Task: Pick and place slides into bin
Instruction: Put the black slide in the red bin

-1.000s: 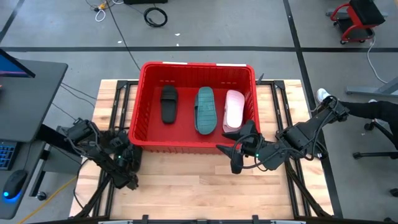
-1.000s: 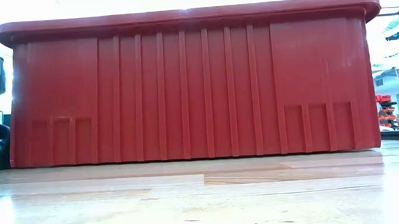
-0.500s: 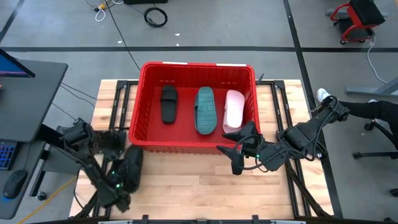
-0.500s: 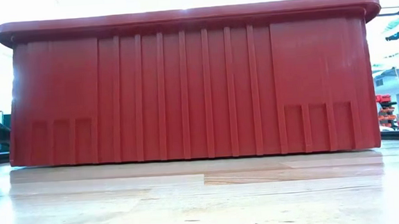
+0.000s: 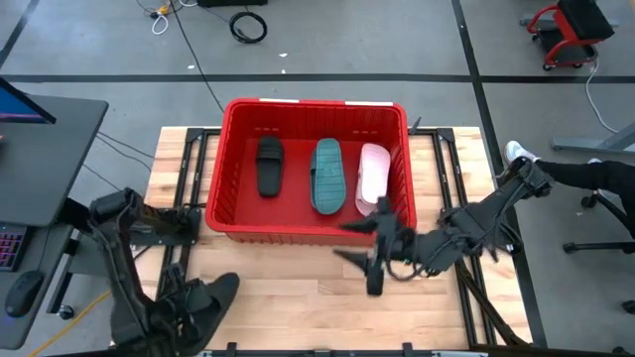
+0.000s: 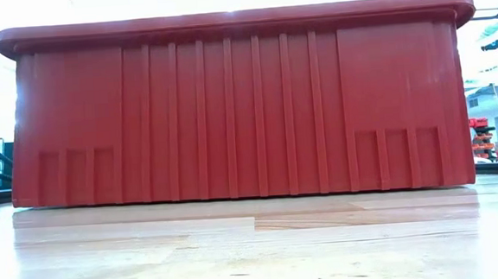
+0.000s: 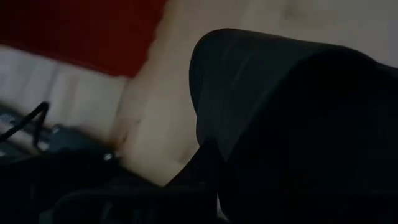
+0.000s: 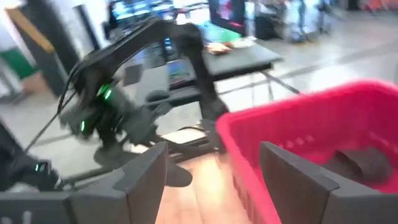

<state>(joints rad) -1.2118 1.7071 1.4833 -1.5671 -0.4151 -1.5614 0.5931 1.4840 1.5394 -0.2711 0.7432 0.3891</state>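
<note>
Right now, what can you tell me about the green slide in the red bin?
The green slide is a teal slip-on sandal that looks like soft foam, with a wide strap across one end. It lies flat on the floor of the bin, pointing from the near wall toward the far wall. It sits in the middle, between the black slide and the pink slide, with a clear gap to the black one and the pink one close beside it. No gripper touches it.
</note>
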